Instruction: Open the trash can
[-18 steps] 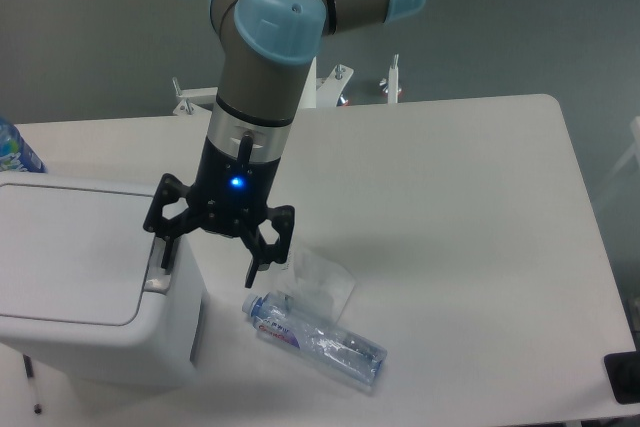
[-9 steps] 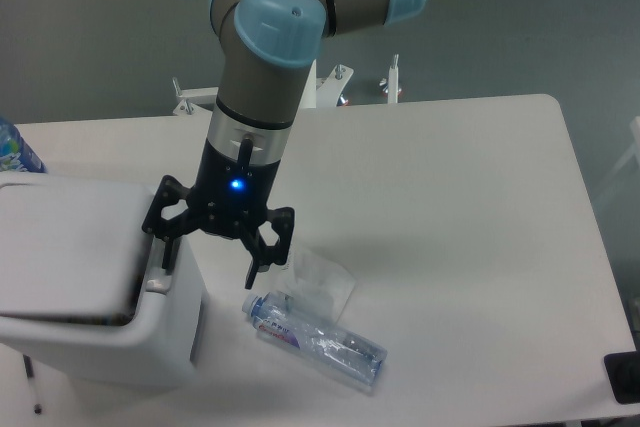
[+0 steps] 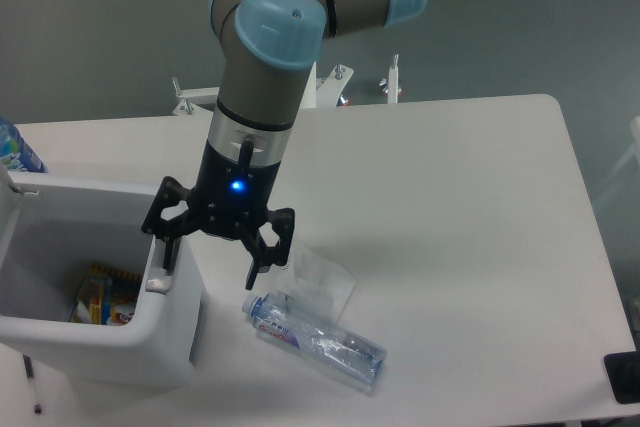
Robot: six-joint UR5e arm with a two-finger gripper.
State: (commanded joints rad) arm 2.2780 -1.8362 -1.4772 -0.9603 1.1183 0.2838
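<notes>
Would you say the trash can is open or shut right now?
Open: the trash can shows its inside, with colourful packaging at the bottom.

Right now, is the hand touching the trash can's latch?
Cannot tell. In the fixed camera view, one finger of the open hand overlaps the latch on the rim of the trash can, but neither contact nor gap shows plainly.

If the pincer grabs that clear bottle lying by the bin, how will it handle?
The clear bottle looks empty and dented, so it is probably light and may buckle under a squeeze. It lies on its side on the table, so a push could roll or skid it. Its glossy plastic might slip between the open pincer fingers.
</notes>
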